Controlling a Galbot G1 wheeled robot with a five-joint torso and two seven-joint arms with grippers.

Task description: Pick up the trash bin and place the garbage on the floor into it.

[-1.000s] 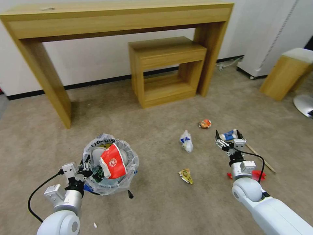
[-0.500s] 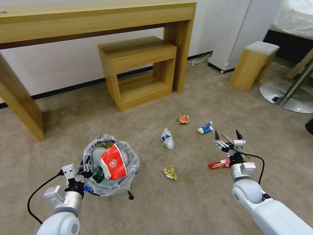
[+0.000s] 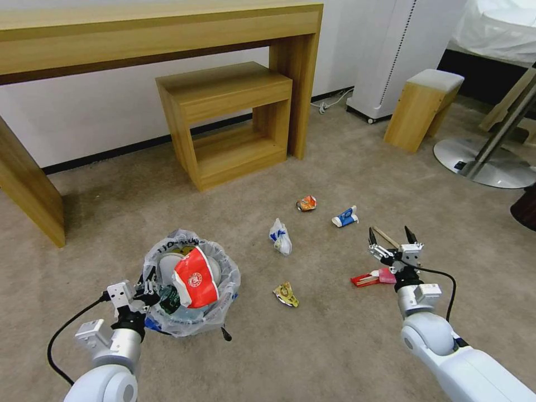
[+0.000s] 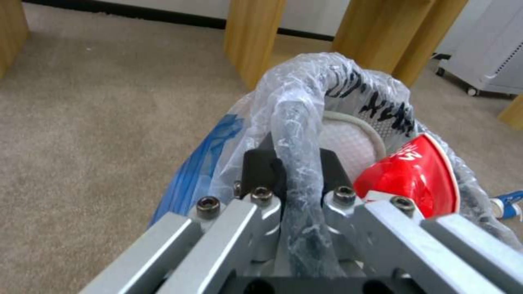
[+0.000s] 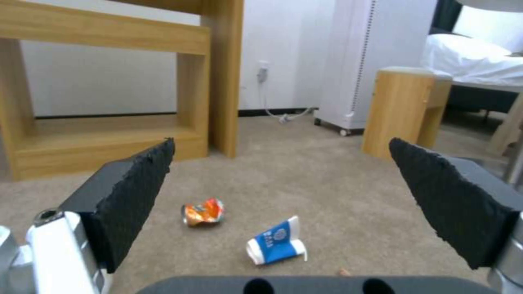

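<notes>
The trash bin (image 3: pixel 220 290), dark blue with a clear printed liner, hangs at lower left with my left gripper (image 3: pixel 146 287) shut on its rim (image 4: pixel 305 134). Inside are a red paper cup (image 3: pixel 194 277) and a white slipper (image 3: pixel 166 265). On the beige floor (image 3: pixel 335 335) lie an orange can (image 3: pixel 306 203), a blue-white carton (image 3: pixel 345 216), a white plastic bag, a yellow wrapper (image 3: pixel 286 293), a red packet (image 3: pixel 371 277) and a wooden stick (image 3: pixel 385 236). My right gripper (image 3: pixel 391 237) is open and empty, above the red packet. Its wrist view shows the carton (image 5: pixel 275 241) and orange can (image 5: pixel 202 212) ahead.
A long wooden console table (image 3: pixel 167 33) stands at the wall with a smaller wooden table (image 3: pixel 223 95) beneath it. At right are a wooden stool (image 3: pixel 421 109), a white wheeled cabinet (image 3: pixel 391 56) and a round metal base (image 3: pixel 486 167).
The whole view has swung right, so furniture and litter have shifted left in the picture. Both arms hold their poses; the open right gripper now stands over the red packet instead of the carton.
</notes>
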